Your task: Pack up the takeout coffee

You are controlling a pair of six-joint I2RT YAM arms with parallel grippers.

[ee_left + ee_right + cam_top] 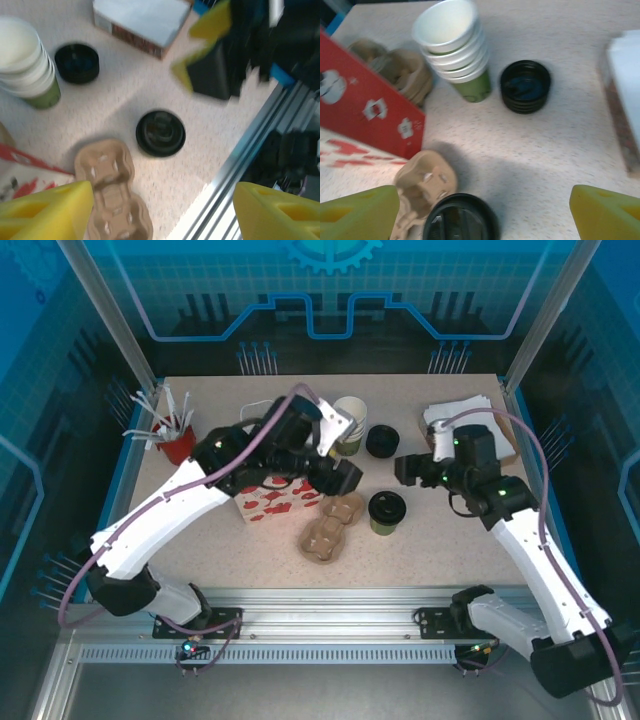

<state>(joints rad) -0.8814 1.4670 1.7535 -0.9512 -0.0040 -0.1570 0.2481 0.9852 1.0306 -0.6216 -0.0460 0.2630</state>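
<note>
while my right gripper (484, 200) hovers, jaws apart, by the takeout coffee (387, 512), i'd grip below its lid (461, 220) and squeeze lightly.

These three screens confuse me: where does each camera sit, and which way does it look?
Top external: fixed above and behind, looking down on the table; the left arm, right arm and their bases show.
Left wrist: on the left arm, looking down at the takeout coffee; the open left claw frames the bottom corners.
Right wrist: on the right arm, looking down toward the cup stack; the open right claw frames the bottom corners.
Shared: both wrist views catch the takeout coffee and cardboard carrier.
</note>
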